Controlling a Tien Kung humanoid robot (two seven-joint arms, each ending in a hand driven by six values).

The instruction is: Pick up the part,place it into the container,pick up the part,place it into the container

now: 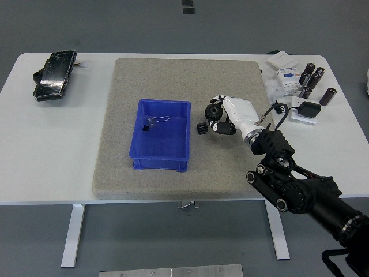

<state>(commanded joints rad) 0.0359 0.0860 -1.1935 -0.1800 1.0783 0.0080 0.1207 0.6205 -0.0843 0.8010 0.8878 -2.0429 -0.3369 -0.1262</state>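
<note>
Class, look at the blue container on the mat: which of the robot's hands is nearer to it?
The right. The right hand is closed on a black gear just to the right of the blue container, above the mat. The left hand is out of view.
</note>
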